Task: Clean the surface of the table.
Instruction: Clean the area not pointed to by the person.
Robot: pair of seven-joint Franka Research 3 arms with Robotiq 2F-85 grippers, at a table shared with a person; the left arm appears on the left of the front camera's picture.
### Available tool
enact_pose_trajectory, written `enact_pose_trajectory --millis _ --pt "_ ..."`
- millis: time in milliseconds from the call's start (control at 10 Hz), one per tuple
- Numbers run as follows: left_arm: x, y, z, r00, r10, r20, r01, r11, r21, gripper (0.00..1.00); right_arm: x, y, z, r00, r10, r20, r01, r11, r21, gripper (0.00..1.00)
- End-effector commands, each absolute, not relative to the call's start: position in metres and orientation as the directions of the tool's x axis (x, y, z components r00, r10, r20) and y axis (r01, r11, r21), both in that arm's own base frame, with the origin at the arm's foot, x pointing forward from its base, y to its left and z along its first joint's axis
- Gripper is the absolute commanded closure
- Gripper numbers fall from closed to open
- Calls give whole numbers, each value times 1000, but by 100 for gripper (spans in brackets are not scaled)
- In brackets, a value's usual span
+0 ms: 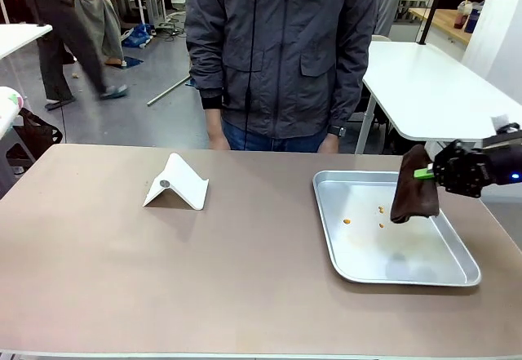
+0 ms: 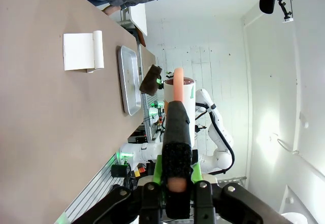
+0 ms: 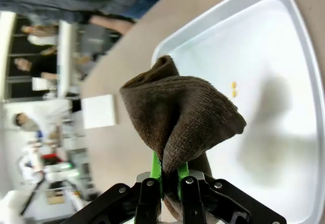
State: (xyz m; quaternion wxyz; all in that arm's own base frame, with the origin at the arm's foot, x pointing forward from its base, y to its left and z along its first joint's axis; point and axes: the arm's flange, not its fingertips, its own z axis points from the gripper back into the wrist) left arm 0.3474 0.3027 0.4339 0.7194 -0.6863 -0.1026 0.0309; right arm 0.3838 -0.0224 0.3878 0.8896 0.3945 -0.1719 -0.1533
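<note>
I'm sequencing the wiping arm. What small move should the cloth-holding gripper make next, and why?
Probably lower the right gripper a little. Its fingers are shut on the brown cloth, which hangs above the tray without touching it, just right of the orange crumbs. Touching down first would let the cloth start wiping toward them.

The brown cloth (image 1: 416, 190) hangs behind the green tip of the right arm's jaws in the front view, and that arm runs off the picture's right edge. The specks (image 1: 381, 208) on the tray (image 1: 408, 255) are too small to identify. The top edge cuts the person (image 1: 281, 50) at the shoulders. The desk (image 1: 122, 270) loses its near corners past both sides. In the left wrist view, the black tool (image 2: 176, 132) has its lower end buried between the left arm's jaws.
</note>
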Motion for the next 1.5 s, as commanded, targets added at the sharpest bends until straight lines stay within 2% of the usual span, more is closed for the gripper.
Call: enact_pose_trajectory --millis 0,200,500,800,1400 --pt "344 303 439 977 188 105 97 51 -994 78 402 -15 388 913 -343 219 141 771 621 86" --pt "344 303 439 977 188 105 97 51 -994 78 421 -12 385 936 -238 261 117 906 407 86" --pt "344 303 439 977 188 105 97 51 -994 78 439 -9 378 951 -174 256 101 956 274 86" --pt "344 303 439 977 188 105 97 51 -994 78 463 -6 348 956 -195 221 117 939 323 86" --pt "344 303 439 977 188 105 97 51 -994 78 475 20 295 969 -248 16 207 840 502 86"
